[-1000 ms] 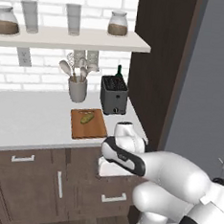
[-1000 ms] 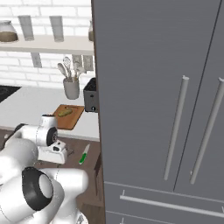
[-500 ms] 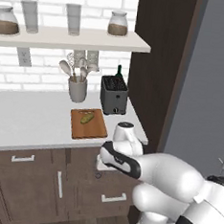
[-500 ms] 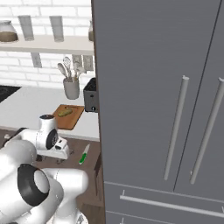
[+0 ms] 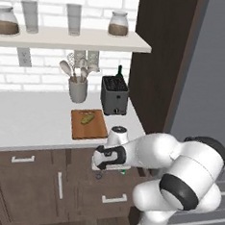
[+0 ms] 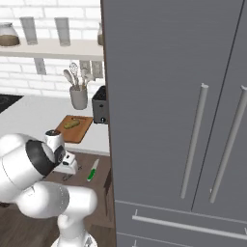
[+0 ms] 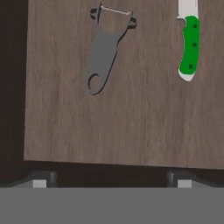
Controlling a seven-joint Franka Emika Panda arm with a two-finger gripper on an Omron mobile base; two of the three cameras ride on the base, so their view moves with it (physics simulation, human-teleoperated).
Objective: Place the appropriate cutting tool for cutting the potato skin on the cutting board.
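My two-finger gripper (image 7: 111, 177) hangs low in front of the counter, its dark fingertips (image 7: 40, 178) spread wide and holding nothing. Below it, on a dark brown wooden surface (image 7: 131, 131), lies the small dark grey metal peeler with a forked head (image 7: 104, 48), flat and untouched. To one side of it, apart, rests the white-bladed knife with a green handle (image 7: 189, 46). Farther back on the white counter (image 5: 27, 121), the rectangular reddish-brown wooden cutting board (image 5: 88, 124) carries the small oblong yellowish-olive potato (image 5: 88, 118), with a dark grey boxy toaster (image 5: 114, 95) just behind its right corner.
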